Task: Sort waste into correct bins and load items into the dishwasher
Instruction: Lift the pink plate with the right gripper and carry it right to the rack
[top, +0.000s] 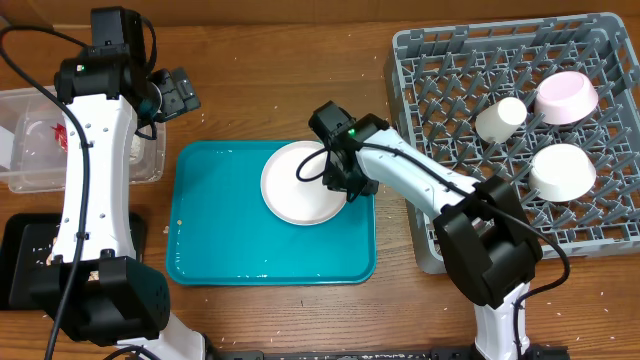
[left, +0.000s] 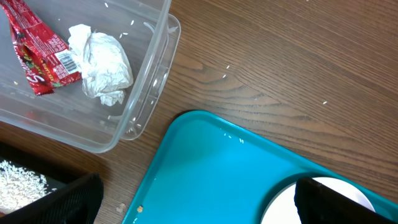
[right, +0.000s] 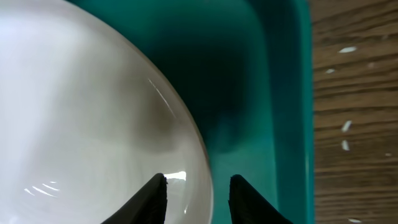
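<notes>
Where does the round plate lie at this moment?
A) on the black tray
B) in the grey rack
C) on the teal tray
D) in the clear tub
C: the plate lies flat on the teal tray, outside the grey rack.

Count: 1 plate (top: 298, 185), 2 bowls (top: 565, 97) (top: 562, 170), 1 cup (top: 500, 118), 1 dish rack (top: 440, 60), 1 teal tray (top: 220, 230), 1 clear tub (left: 155, 68), 1 black tray (top: 20, 250), 1 red wrapper (left: 37, 56), 1 napkin ball (left: 102, 62). Loose rice grains (left: 227, 66): several, too small for an exact count.
</notes>
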